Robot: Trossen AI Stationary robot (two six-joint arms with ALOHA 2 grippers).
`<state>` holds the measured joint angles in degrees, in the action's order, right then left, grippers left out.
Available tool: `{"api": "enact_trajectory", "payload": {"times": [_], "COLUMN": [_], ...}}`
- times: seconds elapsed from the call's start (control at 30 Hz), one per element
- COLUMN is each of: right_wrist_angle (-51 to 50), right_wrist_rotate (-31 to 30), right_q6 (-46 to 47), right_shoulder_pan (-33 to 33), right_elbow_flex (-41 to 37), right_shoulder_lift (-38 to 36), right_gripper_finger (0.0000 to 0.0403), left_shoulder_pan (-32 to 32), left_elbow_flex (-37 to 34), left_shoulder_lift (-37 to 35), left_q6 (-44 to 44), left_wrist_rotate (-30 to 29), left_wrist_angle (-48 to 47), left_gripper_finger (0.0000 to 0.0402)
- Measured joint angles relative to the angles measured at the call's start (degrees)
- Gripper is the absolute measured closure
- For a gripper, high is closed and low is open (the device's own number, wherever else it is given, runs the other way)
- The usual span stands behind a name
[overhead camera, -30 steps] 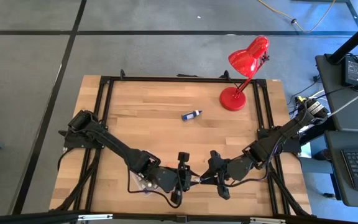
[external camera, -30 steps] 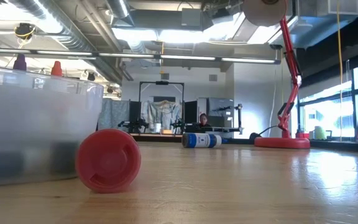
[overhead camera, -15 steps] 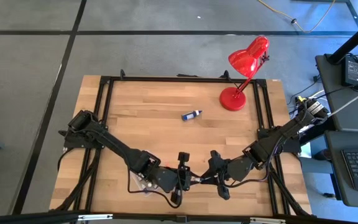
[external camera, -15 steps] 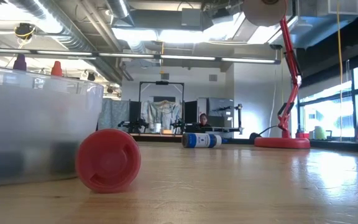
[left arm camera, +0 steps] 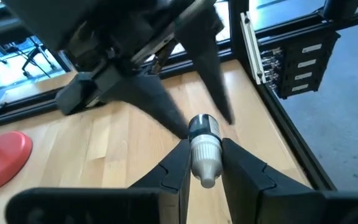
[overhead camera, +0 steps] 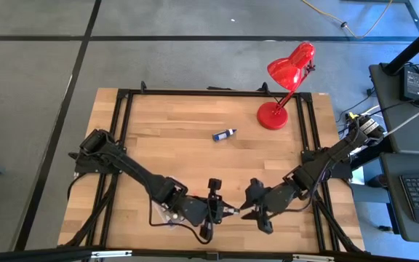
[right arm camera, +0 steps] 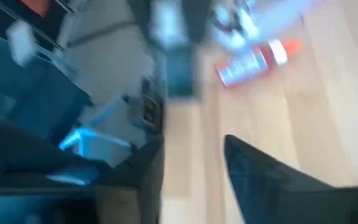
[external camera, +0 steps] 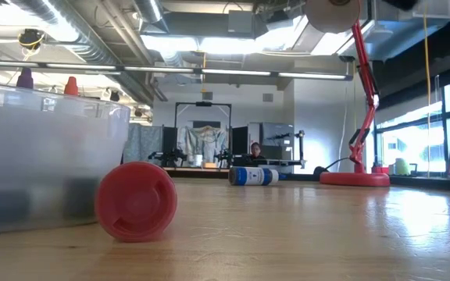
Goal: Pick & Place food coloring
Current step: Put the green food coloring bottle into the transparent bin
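Observation:
My left gripper (overhead camera: 224,210) is near the table's front edge, shut on a small pale food coloring bottle (left arm camera: 204,148) with a dark band and a white tapered tip. My right gripper (overhead camera: 247,212) stands just to its right, open and empty; its dark fingers (left arm camera: 166,109) show beyond the bottle. A blue bottle (overhead camera: 224,134) lies on its side mid-table and also shows in the low view (external camera: 252,176). A red bottle (right arm camera: 253,62) lies on its side on the wood; its round end (external camera: 135,200) faces the low camera. My left gripper pinches the pale bottle's white cap by its sides between its two fingers (left arm camera: 178,167). The fingers are about level and point toward the table's right. The bottle lies along them, white tip (left arm camera: 207,179) toward the wrist, clear of the table.
A clear plastic tray (external camera: 45,156) stands at the low view's left, with coloured bottle caps (external camera: 70,84) showing above its rim. A red desk lamp (overhead camera: 282,87) stands at the far right corner. A black frame (overhead camera: 122,131) runs around the tabletop.
My right gripper has drawn back from my left gripper toward the table's right edge, and a gap now shows between the two. The pale bottle stays in my left gripper.

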<state>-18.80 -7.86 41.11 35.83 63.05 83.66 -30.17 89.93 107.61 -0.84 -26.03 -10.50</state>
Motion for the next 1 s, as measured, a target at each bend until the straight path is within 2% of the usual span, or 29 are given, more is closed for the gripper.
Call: {"api": "enact_trajectory", "payload": {"times": [0.13, 0.27, 0.37, 0.47, 0.63, 0.87, 1.0], "right_wrist_angle": [-7.66, -11.78, -11.72, -11.56, -11.34, -10.95, -10.94], "right_wrist_rotate": [-0.79, -5.28, -9.28, -12.77, -14.04, -15.62, -12.96], "right_q6": [2.02, 2.42, 1.99, 2.05, 2.40, 3.66, 3.64], "right_shoulder_pan": [-0.11, -0.04, -0.07, -0.13, -1.80, -5.08, -6.98], "right_elbow_flex": [-0.02, -0.05, -0.07, -0.07, -0.07, -0.07, -0.07], "right_shoulder_lift": [0.00, 0.00, 0.00, 0.00, 0.05, 2.01, 3.09], "right_gripper_finger": [0.0188, 0.0162, 0.0155, 0.0153, 0.0153, 0.0153, 0.0153], "left_shoulder_pan": [-0.86, -2.12, -3.49, -5.23, -7.50, -8.78, -8.86], "left_elbow_flex": [0.00, 0.00, 0.00, 0.00, -0.11, -3.02, -4.68], "left_shoulder_lift": [0.00, 0.00, 0.00, 0.00, 0.00, 0.15, 0.31], "left_q6": [-1.37, -10.46, -21.90, -36.88, -60.88, -76.37, -78.86], "left_wrist_rotate": [0.04, 0.11, 1.61, 4.41, 9.79, 18.65, 21.38], "left_wrist_angle": [-0.72, -8.52, -18.97, -30.48, -47.10, -48.79, -46.62], "left_gripper_finger": [0.0334, 0.0334, 0.0334, 0.0335, 0.0335, 0.0330, 0.0333]}}
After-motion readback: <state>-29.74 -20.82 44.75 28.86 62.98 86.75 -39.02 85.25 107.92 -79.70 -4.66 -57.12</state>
